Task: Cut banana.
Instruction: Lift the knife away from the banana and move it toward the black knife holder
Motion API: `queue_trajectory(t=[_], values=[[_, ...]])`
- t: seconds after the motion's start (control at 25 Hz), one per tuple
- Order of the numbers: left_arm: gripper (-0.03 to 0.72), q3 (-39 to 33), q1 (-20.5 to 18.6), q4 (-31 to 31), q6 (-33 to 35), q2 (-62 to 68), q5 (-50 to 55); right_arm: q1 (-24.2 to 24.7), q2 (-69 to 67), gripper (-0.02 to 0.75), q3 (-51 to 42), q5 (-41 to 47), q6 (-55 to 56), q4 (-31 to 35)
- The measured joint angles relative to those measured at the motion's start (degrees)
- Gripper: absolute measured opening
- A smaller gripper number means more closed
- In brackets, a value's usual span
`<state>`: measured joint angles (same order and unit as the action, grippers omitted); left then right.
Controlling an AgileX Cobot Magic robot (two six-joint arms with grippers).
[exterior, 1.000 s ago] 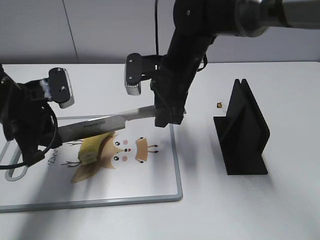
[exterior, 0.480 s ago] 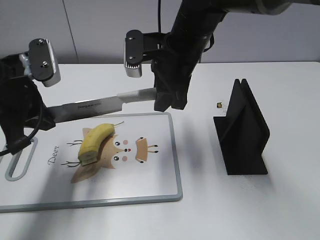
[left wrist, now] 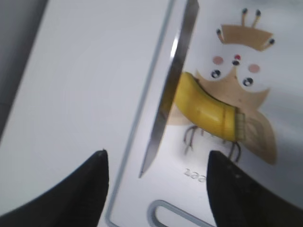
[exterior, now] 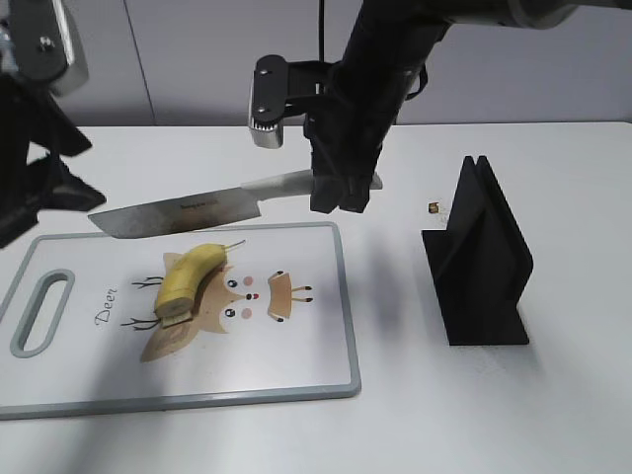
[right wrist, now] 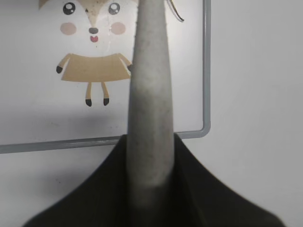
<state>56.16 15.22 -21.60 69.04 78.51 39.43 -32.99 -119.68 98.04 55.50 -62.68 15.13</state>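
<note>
The banana (exterior: 188, 280) lies on the white cutting board (exterior: 316, 355), over its deer print, stem toward the back and cut face toward the front. My right gripper (exterior: 336, 194) is shut on the grey handle of a knife (exterior: 180, 213). The blade hangs level above the board's back edge, just behind and above the banana, not touching it. In the right wrist view my right gripper (right wrist: 150, 189) clamps the knife handle (right wrist: 150, 94). My left gripper (exterior: 79, 170) is open and empty, raised at the far left. In the left wrist view its open jaws (left wrist: 158, 156) look down on the knife blade (left wrist: 176, 80) and the banana (left wrist: 206, 108).
A black knife stand (exterior: 484, 262) is upright on the table right of the board. A small brown object (exterior: 433, 207) lies behind it. The board's handle slot (exterior: 39, 311) is at its left end, also in the left wrist view (left wrist: 165, 210).
The knife has lifted off the banana and moved up and back. My left gripper has risen and pulled away to the upper left, off the board.
</note>
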Motion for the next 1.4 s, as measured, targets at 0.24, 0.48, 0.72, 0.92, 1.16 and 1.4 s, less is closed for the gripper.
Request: queue_trajectory(t=[0.24,0.48,0.72,0.92,1.16,1.4], values=[[0.633,7.1,0.0,-0.1,-0.2,-7.7,-0.5,0.1,0.0,0.160,0.0,0.3,0.2,-0.1],[0.601,11.0,-0.2,-0.2,-11.0,-14.9,-4.1,0.1,0.5,0.160,0.0,2.3,8.6,0.5],[0.572,11.8,-7.1,0.7,-33.8,-16.4,0.9,0.1,3.1,0.160,2.7,7.0,25.8,-0.1],[0.569,14.6,-14.8,1.3,-42.5,-16.6,15.8,0.1,5.8,0.160,5.5,13.5,36.0,-0.4],[0.569,11.6,-15.2,5.6,-45.1,-20.6,29.1,0.1,11.8,0.160,2.9,14.1,48.1,-0.8],[0.569,-1.7,-11.1,8.3,-46.6,-32.9,28.6,0.1,21.2,0.160,-5.2,14.2,56.9,-1.6]])
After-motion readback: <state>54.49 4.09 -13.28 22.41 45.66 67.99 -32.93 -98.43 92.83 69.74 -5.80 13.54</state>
